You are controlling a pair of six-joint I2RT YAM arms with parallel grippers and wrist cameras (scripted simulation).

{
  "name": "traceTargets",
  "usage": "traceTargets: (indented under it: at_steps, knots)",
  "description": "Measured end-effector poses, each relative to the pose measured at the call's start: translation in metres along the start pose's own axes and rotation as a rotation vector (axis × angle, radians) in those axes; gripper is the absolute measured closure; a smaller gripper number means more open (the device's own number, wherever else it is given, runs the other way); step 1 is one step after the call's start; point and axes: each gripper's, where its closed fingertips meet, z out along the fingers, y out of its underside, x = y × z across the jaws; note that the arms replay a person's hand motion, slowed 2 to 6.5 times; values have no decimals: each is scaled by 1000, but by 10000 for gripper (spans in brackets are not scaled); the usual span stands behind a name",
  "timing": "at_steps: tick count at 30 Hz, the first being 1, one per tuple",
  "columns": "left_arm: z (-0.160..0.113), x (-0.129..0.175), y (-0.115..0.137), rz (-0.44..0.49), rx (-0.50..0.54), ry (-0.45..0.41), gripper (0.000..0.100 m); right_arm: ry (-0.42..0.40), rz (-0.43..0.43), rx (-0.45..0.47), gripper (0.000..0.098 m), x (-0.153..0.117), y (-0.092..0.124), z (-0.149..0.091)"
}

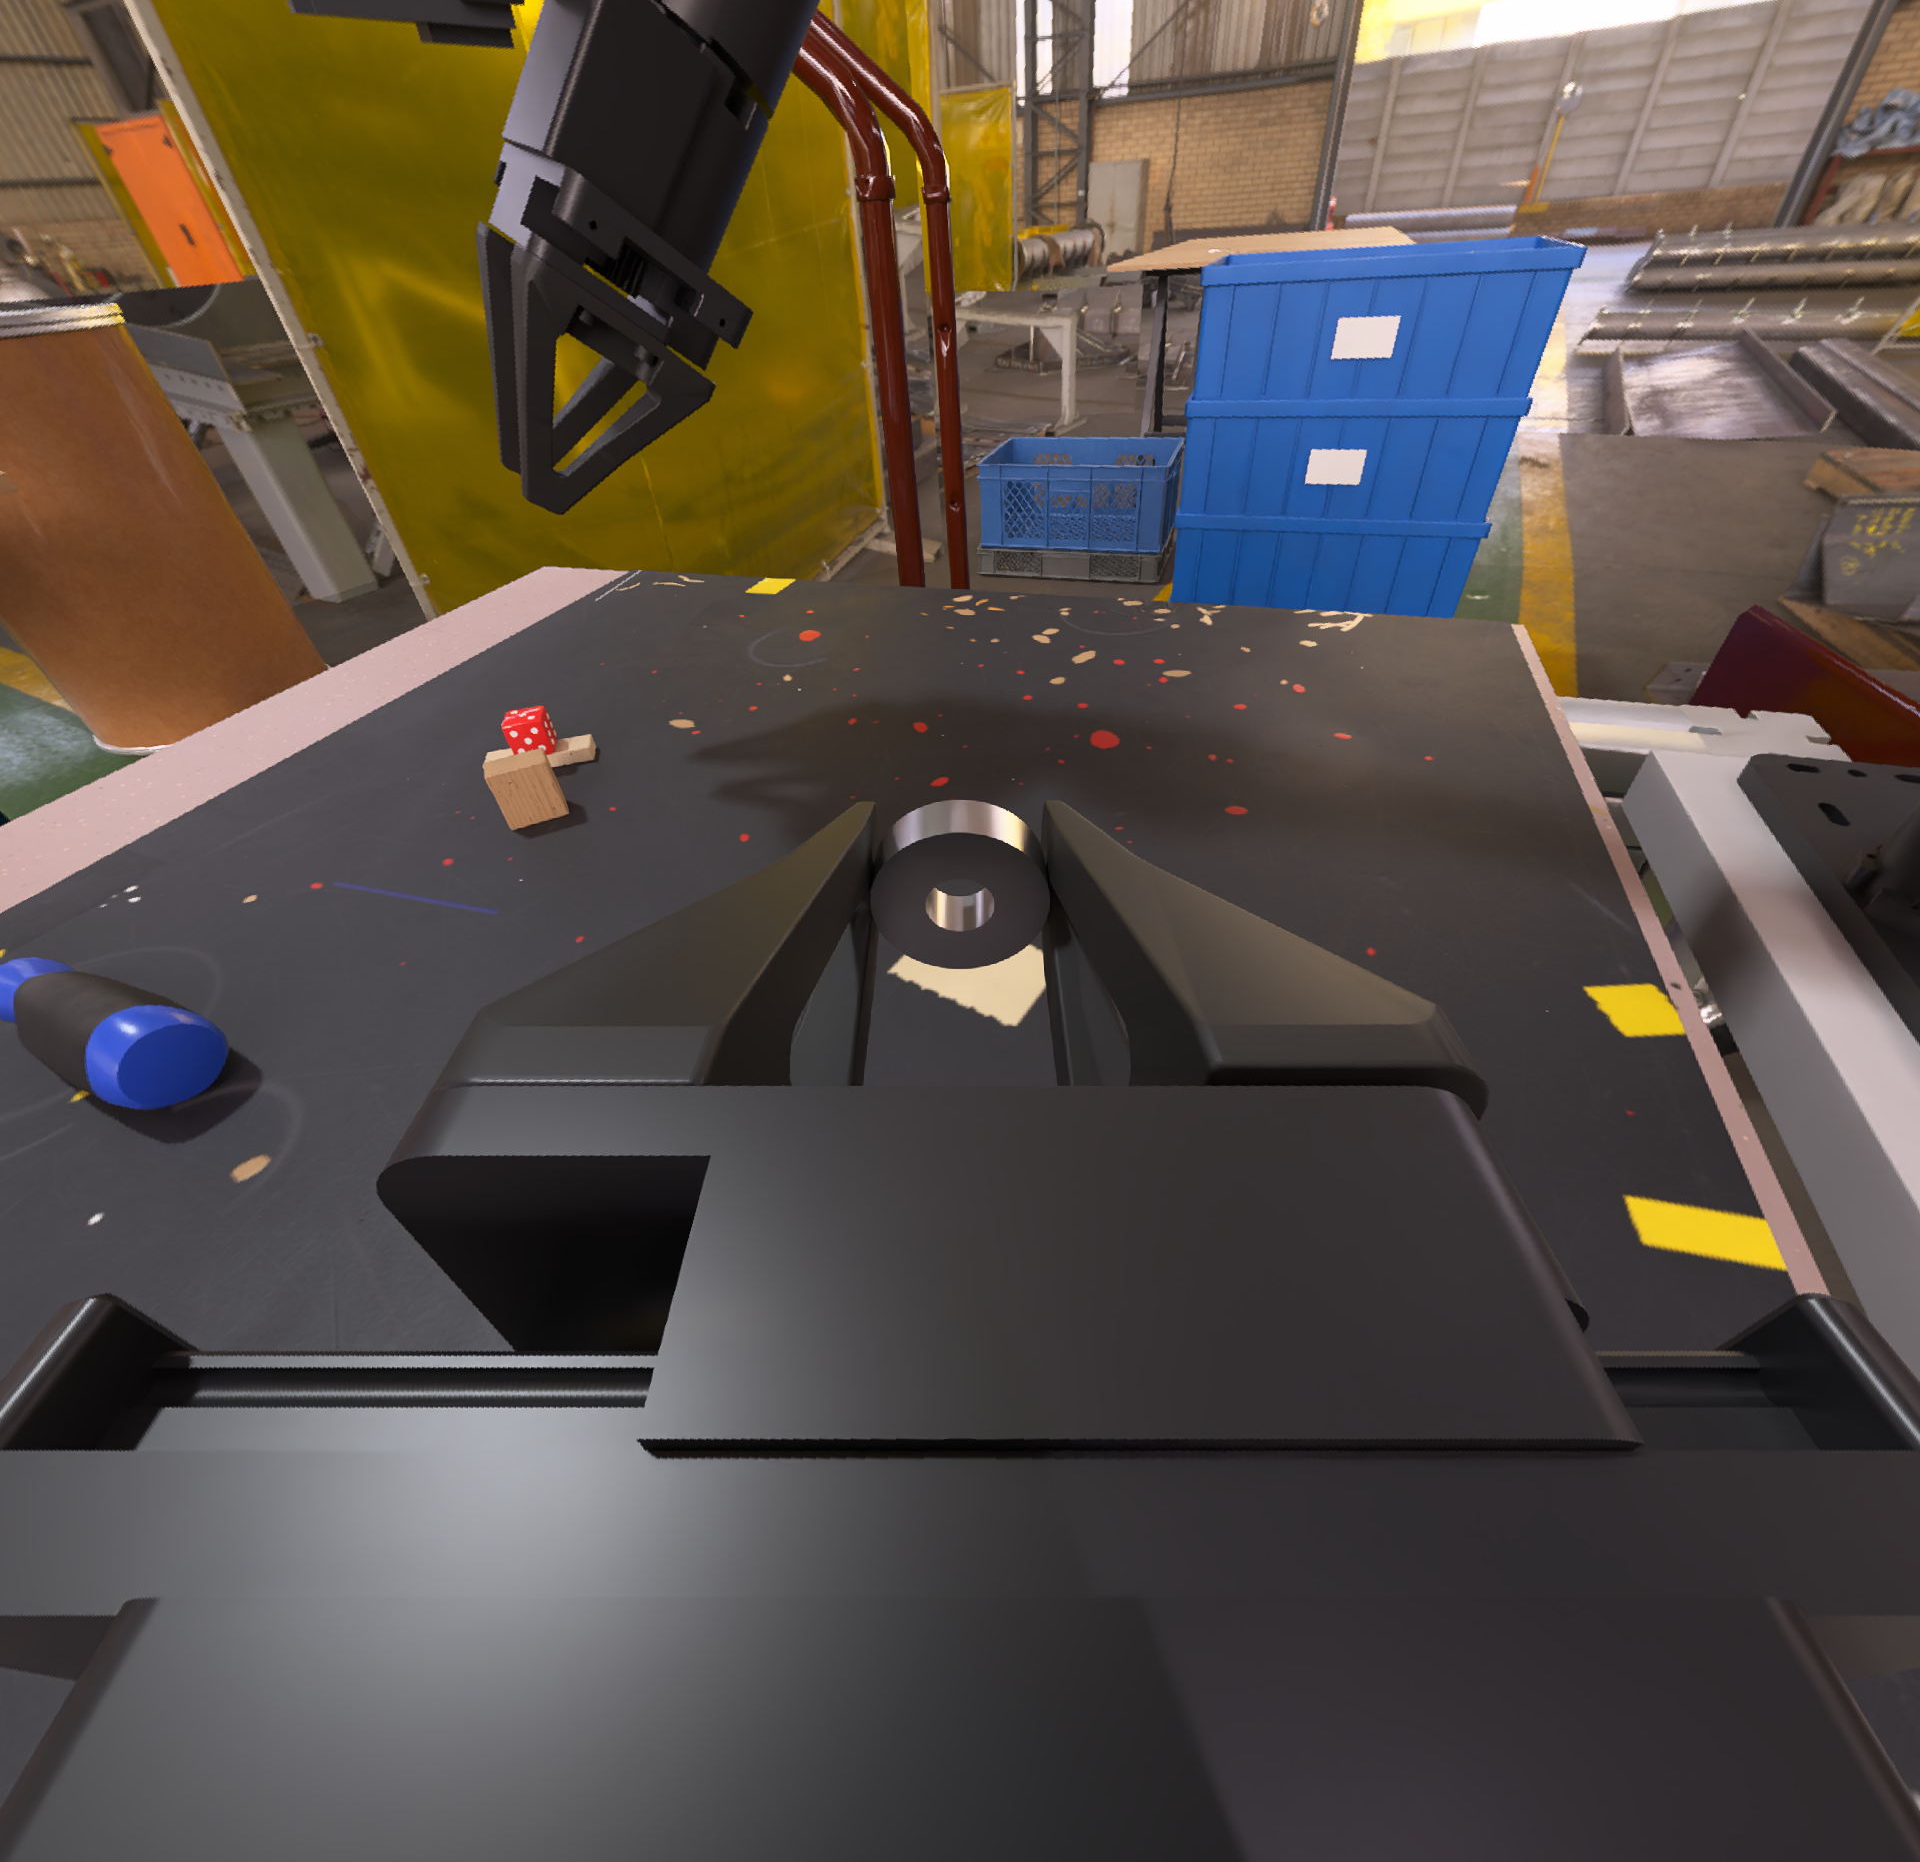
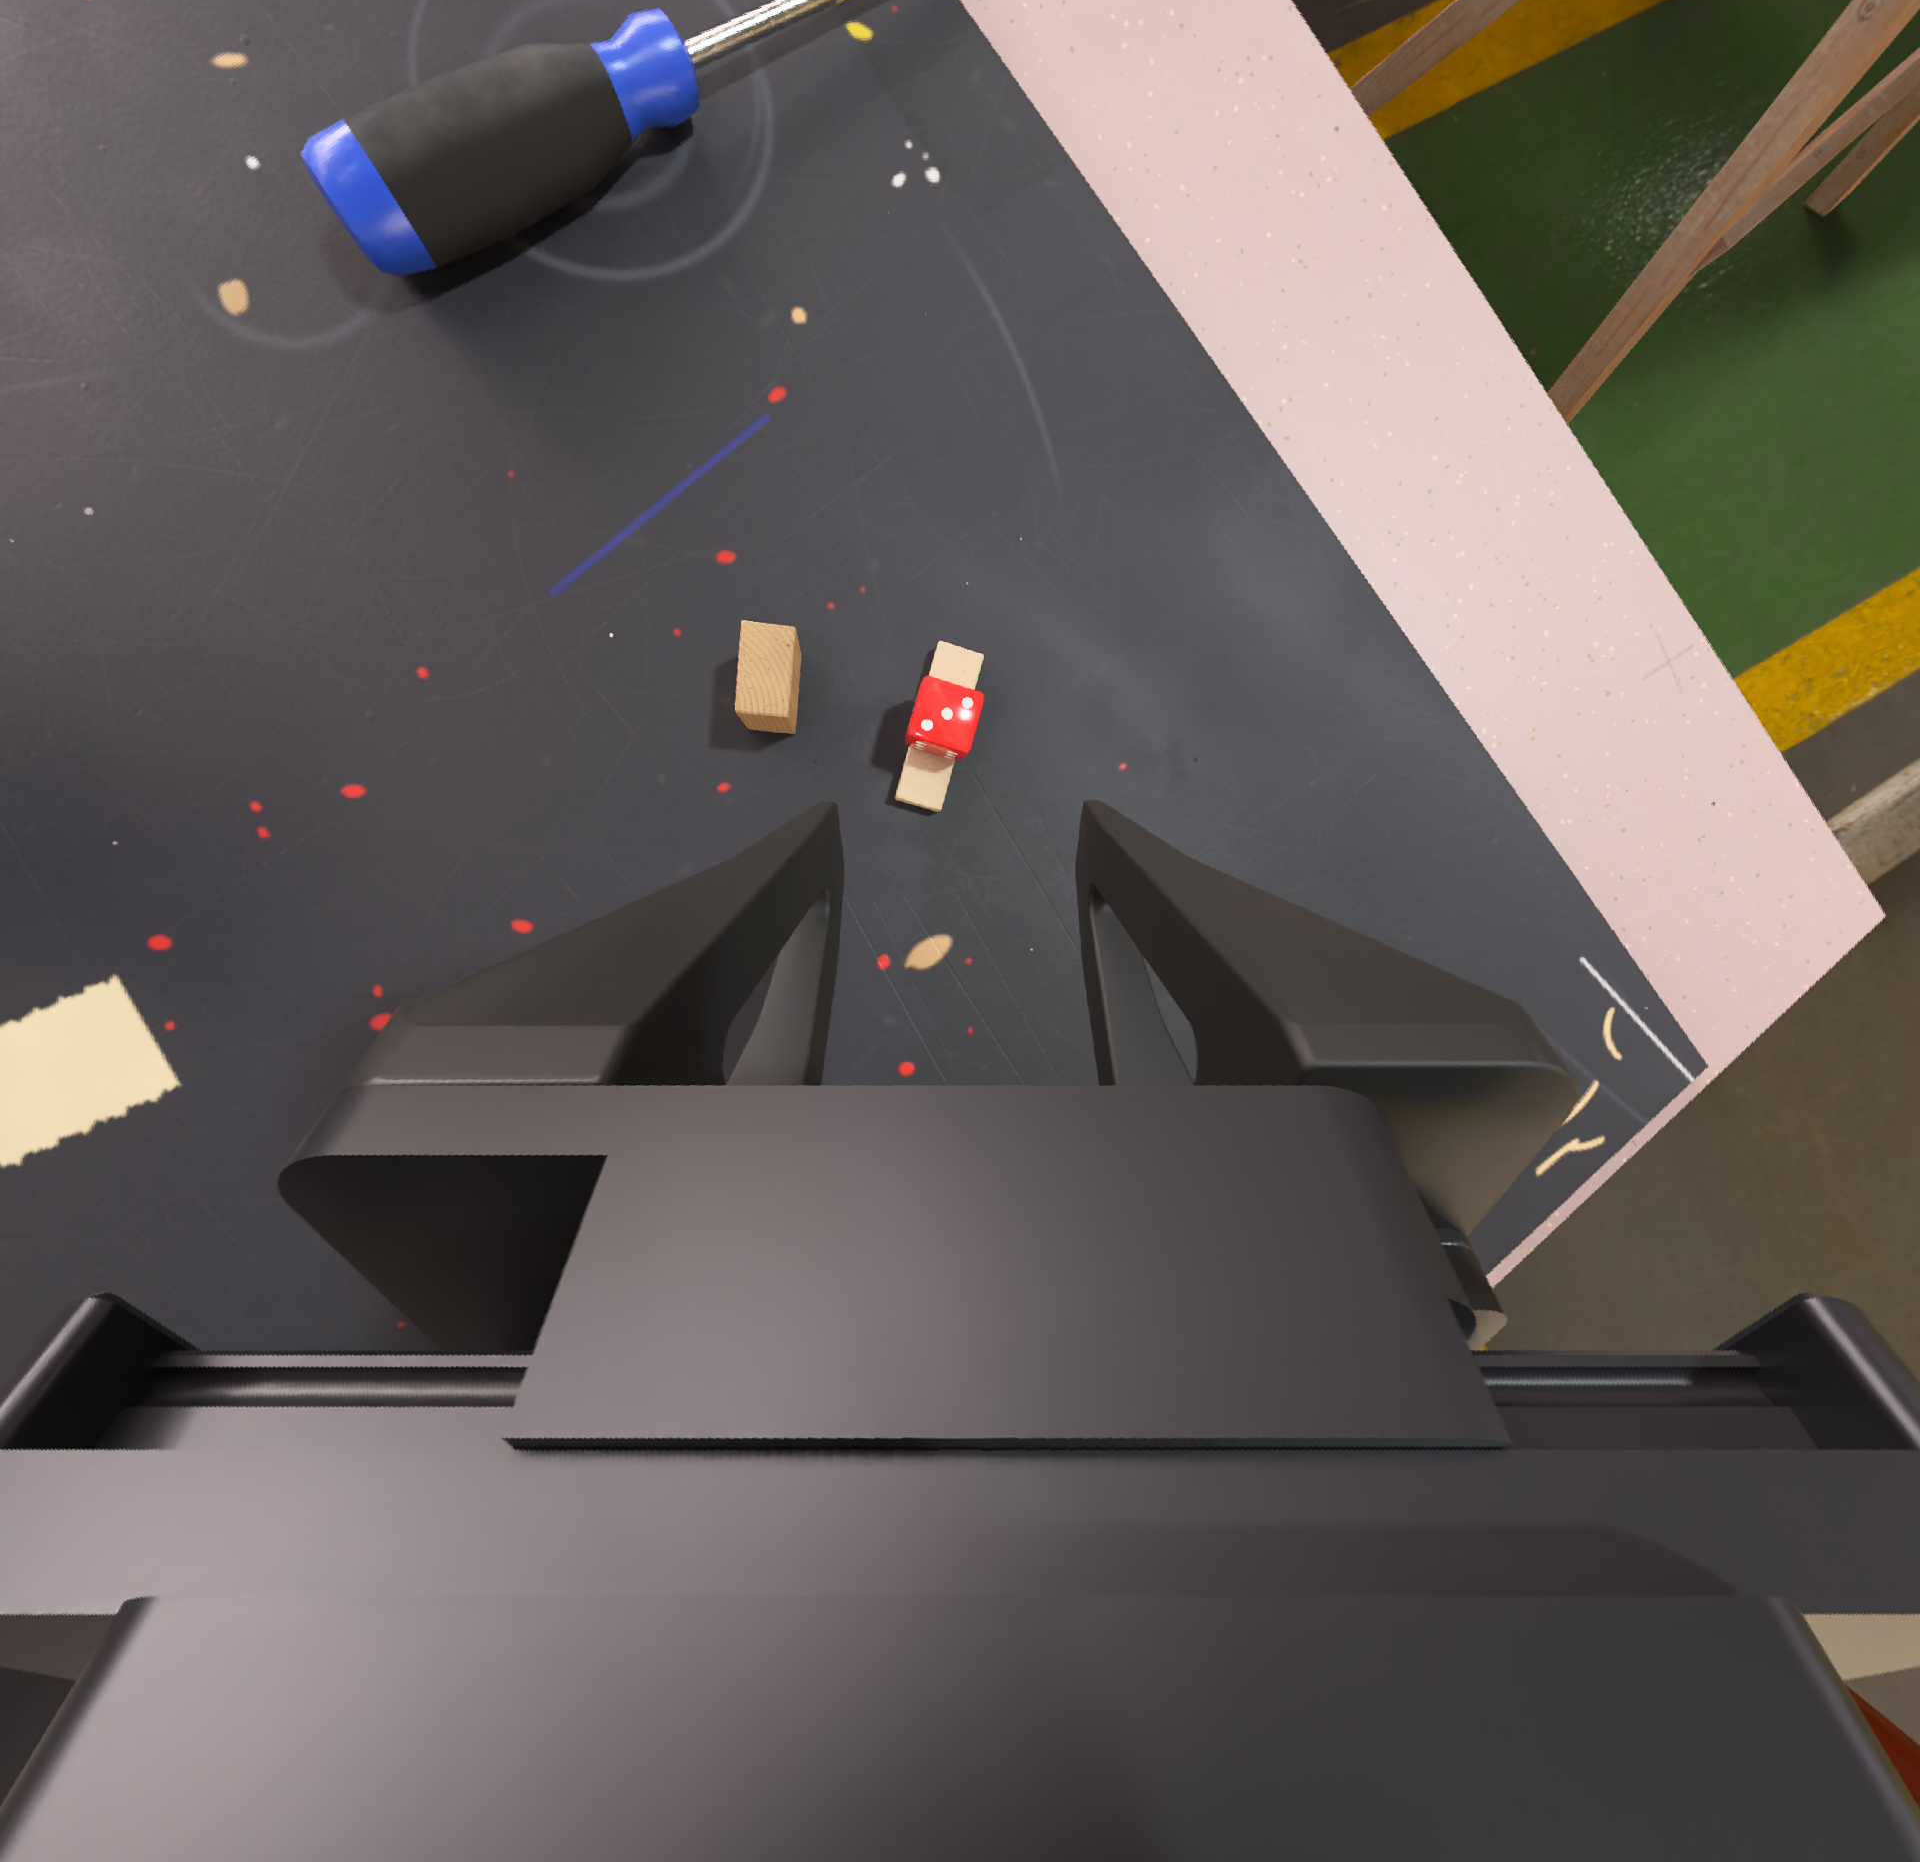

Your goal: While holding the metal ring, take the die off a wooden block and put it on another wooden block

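My left gripper is shut on the metal ring and holds it above the dark table. A red die sits on a thin flat wooden block at the far left; a taller wooden block stands just in front of it. In the right wrist view the die rests on the flat block, with the taller block to its left, apart from it. My right gripper is open and empty, high above the die. It also shows in the left wrist view.
A screwdriver with a blue and black handle lies on the table beyond the blocks in the right wrist view. The table's pale pink edge runs to the right of the die. Blue crates stand beyond the table.
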Motion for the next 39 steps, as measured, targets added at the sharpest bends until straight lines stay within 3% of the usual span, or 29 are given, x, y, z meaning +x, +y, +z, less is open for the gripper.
traceTargets:
  at_steps: [16, 22, 30, 39]
  knots:
    - [0, 0, -1, 4, 1, 0, 741, 7, -20, -37, 557, -9, -9, 24]
    - [0, 0, -1, 4, 2, 0, 741, 40, 53, -65, 554, -6, -7, 37]
    - [0, 0, -1, 4, 2, 0, 741, 187, 162, -154, 557, 9, 0, 50]
    - [0, 0, -2, 5, 3, 0, 741, 197, 211, -222, 510, 4, 11, 68]
